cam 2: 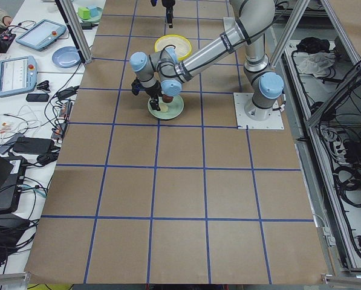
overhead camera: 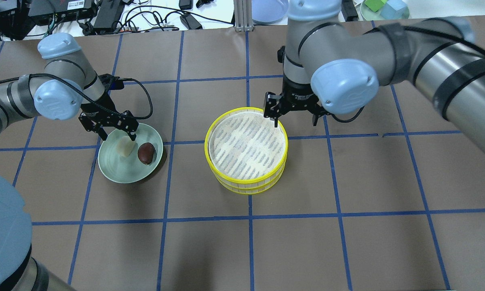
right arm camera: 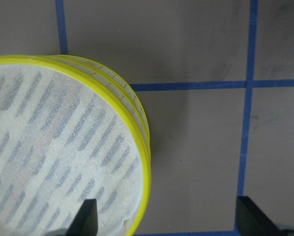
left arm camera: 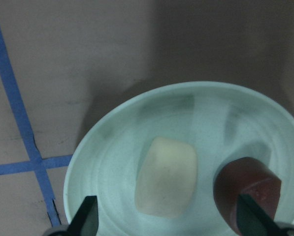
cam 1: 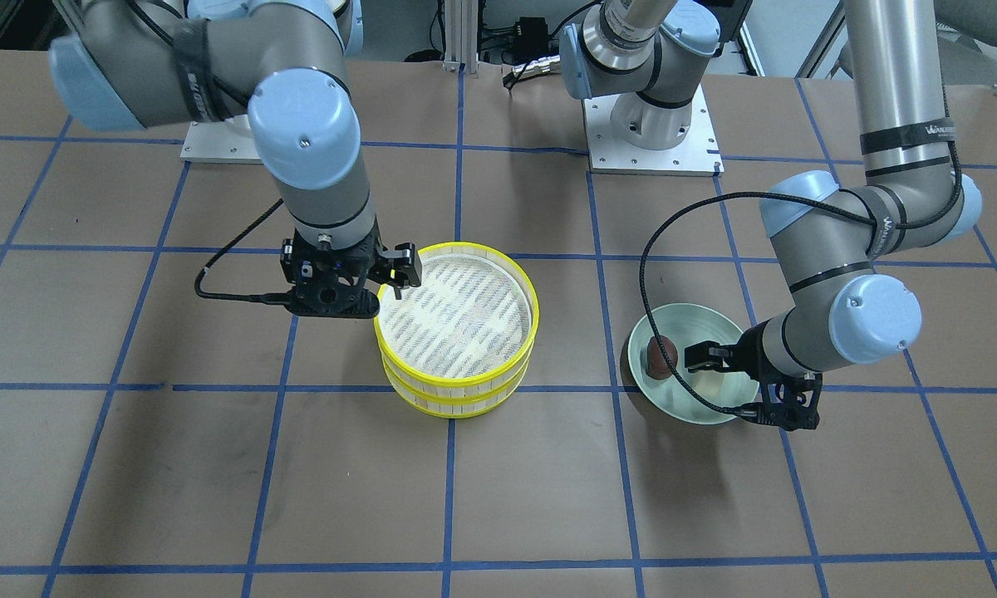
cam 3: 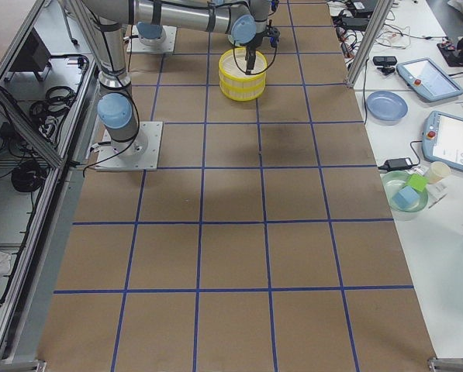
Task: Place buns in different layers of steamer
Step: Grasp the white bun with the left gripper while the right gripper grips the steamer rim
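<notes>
Two yellow-rimmed steamer layers sit stacked mid-table, the top layer on the lower layer, and the top floor is bare. The cream-white bun and the reddish-brown bun lie side by side in a pale green plate. My left gripper is open just above the plate, its fingers either side of the cream bun. My right gripper is open and empty. It straddles the top layer's rim, one finger over the floor, one outside.
Brown table with a blue tape grid. The right arm's elbow hangs over the table beside the steamer. The left arm's cable loops above the plate. Tablets and bowls sit on a bench along one side of the table.
</notes>
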{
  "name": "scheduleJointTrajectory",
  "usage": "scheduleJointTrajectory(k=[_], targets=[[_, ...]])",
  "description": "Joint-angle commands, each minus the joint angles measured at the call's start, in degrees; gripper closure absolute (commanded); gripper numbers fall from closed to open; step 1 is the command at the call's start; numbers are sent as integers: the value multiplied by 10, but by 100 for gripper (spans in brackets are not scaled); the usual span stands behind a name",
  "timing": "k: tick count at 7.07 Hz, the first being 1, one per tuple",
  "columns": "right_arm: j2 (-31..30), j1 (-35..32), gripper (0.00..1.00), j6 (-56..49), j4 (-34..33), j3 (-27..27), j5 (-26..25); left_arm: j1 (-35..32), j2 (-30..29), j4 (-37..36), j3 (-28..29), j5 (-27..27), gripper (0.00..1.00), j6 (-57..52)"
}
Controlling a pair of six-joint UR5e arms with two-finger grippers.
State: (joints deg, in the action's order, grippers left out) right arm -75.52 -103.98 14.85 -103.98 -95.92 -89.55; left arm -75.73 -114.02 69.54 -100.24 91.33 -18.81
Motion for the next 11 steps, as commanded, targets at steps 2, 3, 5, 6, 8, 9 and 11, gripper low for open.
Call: scheduleJointTrajectory(k=[2,3,5,6,8,9,11], targets=[[39,-9,34,3,-25,-24,0,3,-8,-18,-25,-1,1,7],[38,-8,73,0,-22,-23,-3,3,-8,-20,-25,-1,3,7],[34,-7,93,-2,-21,-23,-5,3,-9,-22,-24,3,66,-3],[32,-7,95,-3,-20,-18,-9,3,-9,-29,-23,4,100,-27],[7,-2,94,-6,-12,-13,-12,3,-6,-53,-17,4,100,-45],[-18,4,94,-7,23,5,-12,2,1,-53,-16,0,100,-47],[-63,47,93,-47,114,49,-11,-8,33,-49,11,-2,100,-56]])
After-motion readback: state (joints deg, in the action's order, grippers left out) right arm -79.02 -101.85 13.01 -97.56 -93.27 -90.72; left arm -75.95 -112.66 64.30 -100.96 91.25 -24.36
